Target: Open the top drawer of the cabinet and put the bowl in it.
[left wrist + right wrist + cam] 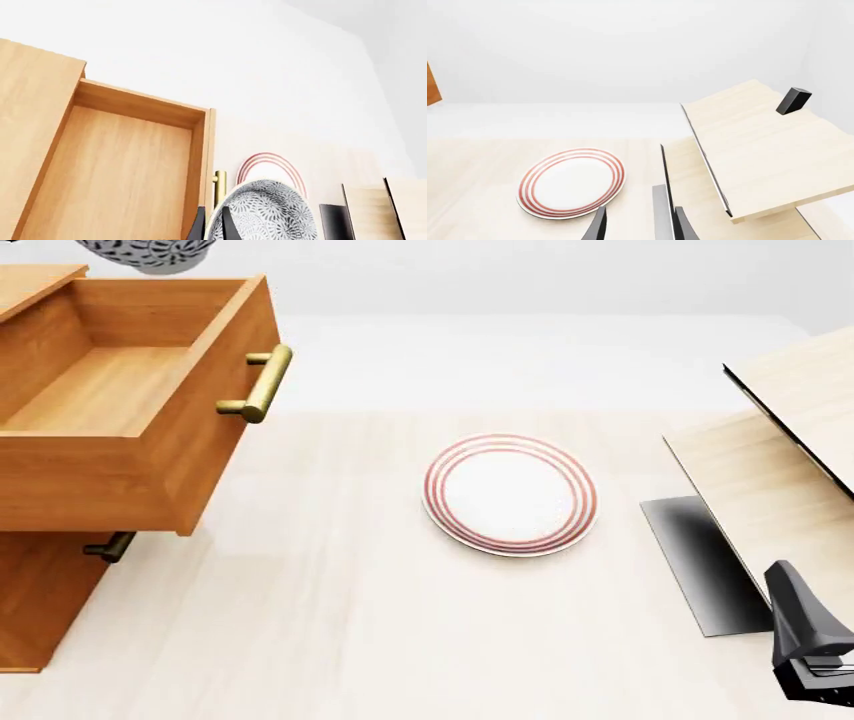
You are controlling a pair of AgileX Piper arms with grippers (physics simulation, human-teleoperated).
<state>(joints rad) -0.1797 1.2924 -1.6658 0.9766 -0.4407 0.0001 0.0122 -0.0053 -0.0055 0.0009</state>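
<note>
Nearest the front camera, the right gripper (814,645) sits low at the table's right edge, a dark shape beside the pale wooden structure (787,440) with its black edge; in its own wrist view the two finger tips (597,227) stand apart with nothing between them, so it is open and empty. Ahead of it on the light table (360,630) lies the flat white plate (510,494) with red rings, well apart from everything else. At the left stands the orange-brown cabinet (40,590), and its top drawer (127,430) is pulled out, the inside bare wood, the brass handle (262,385) on its front facing the plate. A lower drawer's handle (110,546) peeks out beneath it. The speckled bowl (150,252) hangs in the air at the top edge of the front view, above the back of the open drawer and not touching it. The left wrist view shows the left gripper (212,225) with its dark fingers (197,227) closed on the bowl's rim, the bowl (270,212) held just past the drawer's front edge from that angle.
</note>
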